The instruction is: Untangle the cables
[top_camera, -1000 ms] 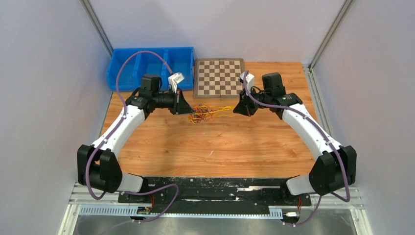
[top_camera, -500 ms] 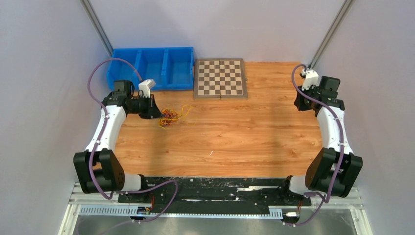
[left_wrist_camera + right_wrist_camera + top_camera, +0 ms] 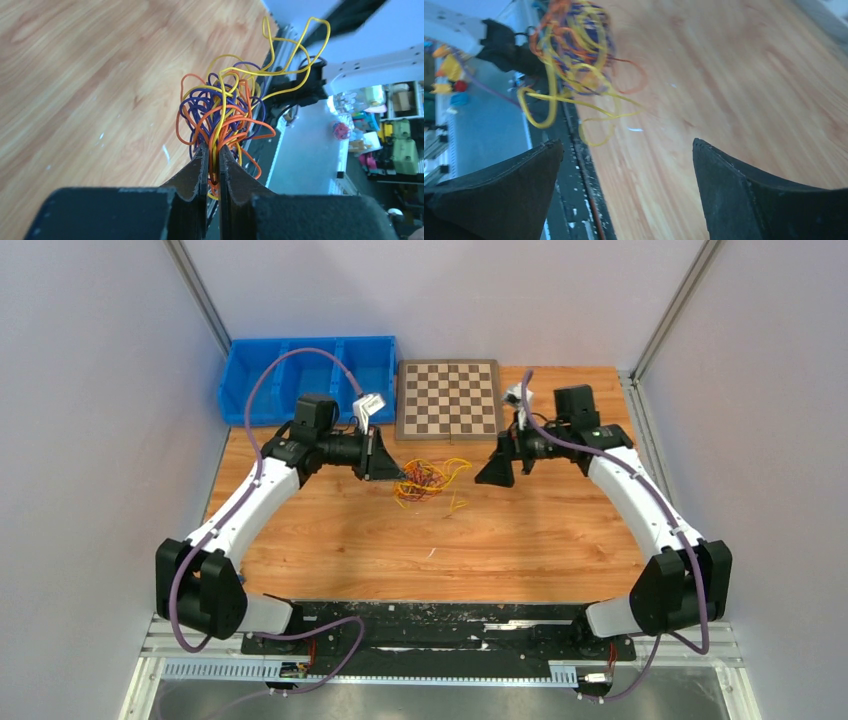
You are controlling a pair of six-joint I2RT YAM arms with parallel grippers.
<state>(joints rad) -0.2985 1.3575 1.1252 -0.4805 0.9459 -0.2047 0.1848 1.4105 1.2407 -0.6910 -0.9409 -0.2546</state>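
The cables (image 3: 425, 483) form a tangled ball of thin yellow, orange and dark purple wires at the middle of the wooden table (image 3: 520, 530). My left gripper (image 3: 397, 470) is at the ball's left side. In the left wrist view its jaws (image 3: 212, 148) are nearly together, pinching several strands of the cables (image 3: 220, 107). My right gripper (image 3: 490, 476) hovers just right of the ball. It is wide open (image 3: 626, 142) with nothing between its fingers, and the cables (image 3: 574, 40) lie ahead of it, blurred.
A blue bin (image 3: 300, 375) with three compartments stands at the back left. A chessboard (image 3: 448, 400) lies at the back centre, just behind the grippers. A black rail (image 3: 440, 615) runs along the near table edge.
Half a second ago the arms were swung far apart, the left one carrying the ball at the left. Both are back at the centre, and the right gripper has opened.
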